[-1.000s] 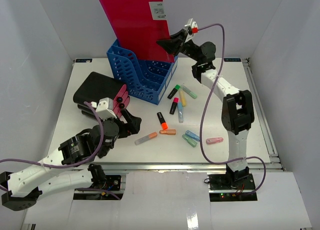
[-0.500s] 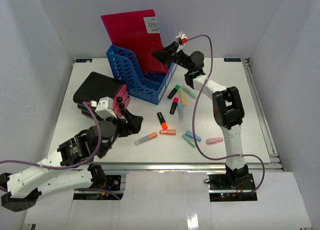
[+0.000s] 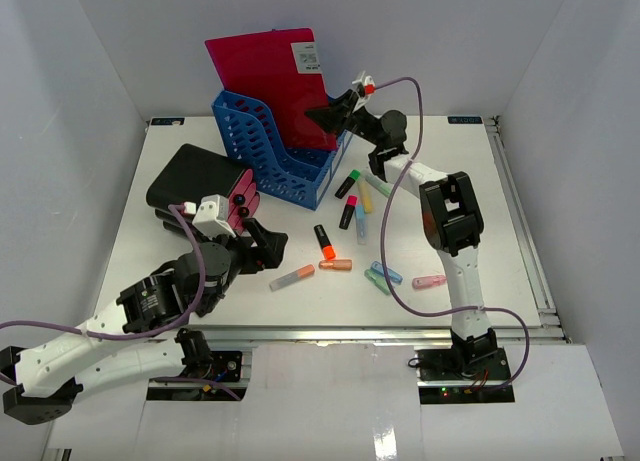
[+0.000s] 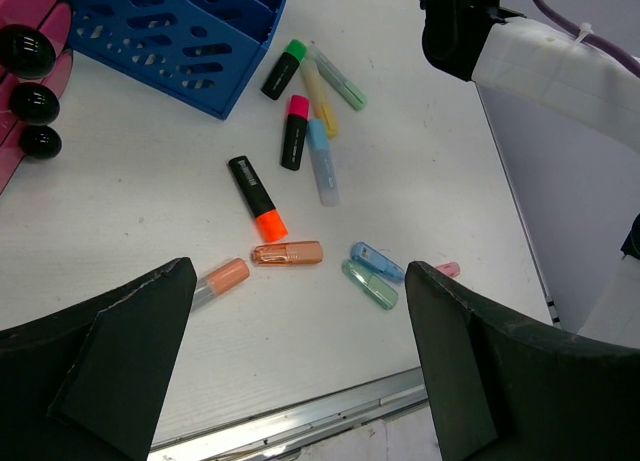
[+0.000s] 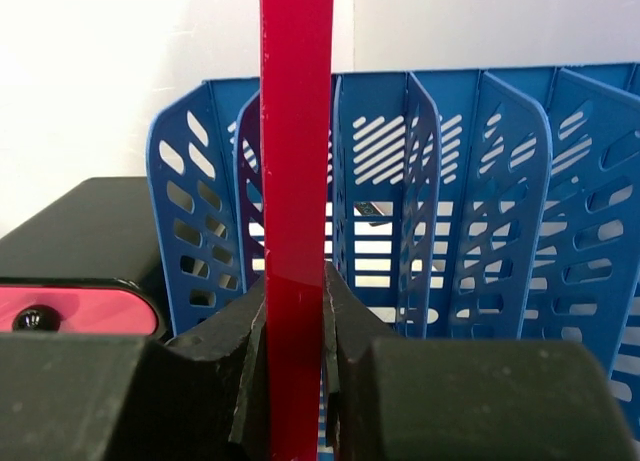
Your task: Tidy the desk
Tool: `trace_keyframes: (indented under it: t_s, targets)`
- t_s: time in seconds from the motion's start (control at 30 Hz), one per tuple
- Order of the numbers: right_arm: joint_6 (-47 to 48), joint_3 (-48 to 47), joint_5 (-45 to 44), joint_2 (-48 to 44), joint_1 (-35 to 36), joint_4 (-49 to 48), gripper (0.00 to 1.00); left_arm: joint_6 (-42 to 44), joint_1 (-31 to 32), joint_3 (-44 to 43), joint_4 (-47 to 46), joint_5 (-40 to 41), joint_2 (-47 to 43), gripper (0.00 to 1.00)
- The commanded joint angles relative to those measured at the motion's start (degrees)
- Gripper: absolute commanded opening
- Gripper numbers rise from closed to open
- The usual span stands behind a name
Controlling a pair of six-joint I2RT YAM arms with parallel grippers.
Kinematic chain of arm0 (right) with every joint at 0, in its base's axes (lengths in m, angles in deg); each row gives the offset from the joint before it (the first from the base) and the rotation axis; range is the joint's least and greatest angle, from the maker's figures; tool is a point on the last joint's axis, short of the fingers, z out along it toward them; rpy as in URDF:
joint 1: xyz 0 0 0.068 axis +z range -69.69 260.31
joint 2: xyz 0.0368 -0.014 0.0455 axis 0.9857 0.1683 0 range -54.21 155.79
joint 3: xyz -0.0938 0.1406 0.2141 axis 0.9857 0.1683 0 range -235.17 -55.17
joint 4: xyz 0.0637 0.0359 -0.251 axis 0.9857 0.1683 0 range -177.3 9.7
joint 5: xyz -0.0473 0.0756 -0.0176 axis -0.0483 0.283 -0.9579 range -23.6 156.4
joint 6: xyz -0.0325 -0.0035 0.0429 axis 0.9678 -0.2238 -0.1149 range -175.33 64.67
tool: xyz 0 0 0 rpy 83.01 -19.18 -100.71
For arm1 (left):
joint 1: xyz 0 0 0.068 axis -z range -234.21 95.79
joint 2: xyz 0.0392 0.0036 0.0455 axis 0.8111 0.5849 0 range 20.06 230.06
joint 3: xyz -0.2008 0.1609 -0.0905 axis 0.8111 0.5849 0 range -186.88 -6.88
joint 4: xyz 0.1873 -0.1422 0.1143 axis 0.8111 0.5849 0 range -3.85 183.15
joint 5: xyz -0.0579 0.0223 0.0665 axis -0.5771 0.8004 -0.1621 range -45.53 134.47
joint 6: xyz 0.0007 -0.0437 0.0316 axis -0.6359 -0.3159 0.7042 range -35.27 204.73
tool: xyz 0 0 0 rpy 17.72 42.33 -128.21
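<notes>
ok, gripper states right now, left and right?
left gripper: open, holding nothing.
right gripper: shut on the red folder.

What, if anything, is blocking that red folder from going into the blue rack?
Nothing visible. The right gripper is shut on the red folder, held upright. Its lower edge appears to sit already among the dividers of the blue file rack. Nothing shows between the two; which slot it is in cannot be told.
</notes>
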Motion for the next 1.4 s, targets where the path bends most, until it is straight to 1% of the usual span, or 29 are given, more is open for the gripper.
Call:
trace_keyframes:
  t_s: [0.0,0.2,0.33,0.43,0.6,0.7,0.77,0.83,0.9,0.97,1.1,1.23,1.37]
  targets:
    - [0.7,1.18,0.59,0.09,0.27,-6.01,0.16,1.23,-0.18,1.07,-1.78,-0.48,0.3,0.98]
    - [0.81,4.81,1.71,-1.7,0.19,-6.61,0.27,1.44,-0.16,1.72,-2.9,-1.09,0.52,0.98]
    - [1.78,8.56,2.74,-4.07,0.1,-6.76,0.36,1.26,-0.18,2.06,-3.23,-1.57,0.18,0.98]
    - [2.76,10.62,3.79,-6.42,-0.22,-6.64,0.41,0.77,-0.18,2.91,-3.84,-2.24,-0.43,0.98]
    - [6.2,11.8,4.0,-9.82,-0.51,-3.74,0.52,0.34,-0.18,3.68,-4.41,-2.81,-0.83,0.98]
    - [8.44,10.8,3.75,-11.12,-0.55,-0.53,0.61,0.39,-0.18,3.68,-4.63,-3.11,-0.96,0.98]
    - [9.74,8.99,3.76,-11.65,-0.6,4.03,0.66,0.6,-0.18,3.62,-4.95,-3.41,-0.85,0.98]
    - [11.63,6.12,4.09,-11.74,-0.55,7.92,0.69,0.78,-0.18,3.55,-5.2,-3.76,-0.74,0.98]
    - [14.7,2.36,5.13,-11.42,-0.51,14.04,0.71,0.9,-0.11,3.62,-5.45,-4.06,-0.63,0.98]
    - [16.93,-1.42,5.96,-10.77,-0.28,20.98,0.72,1.05,-0.18,3.73,-5.92,-4.4,-0.52,0.98]
    - [23.75,-7.18,5.71,-10.1,0.29,31.51,0.71,1.36,-0.18,4.08,-6.92,-5.18,-0.52,0.98]
    - [27.8,-12.9,4.27,-9.19,1.14,38.31,0.65,1.53,-0.18,4.51,-7.77,-6.01,-0.51,0.98]
    - [29.92,-22.55,2.18,-6.43,2.26,45.24,0.55,1.46,-0.11,4.71,-8.46,-6.98,-0.52,0.98]
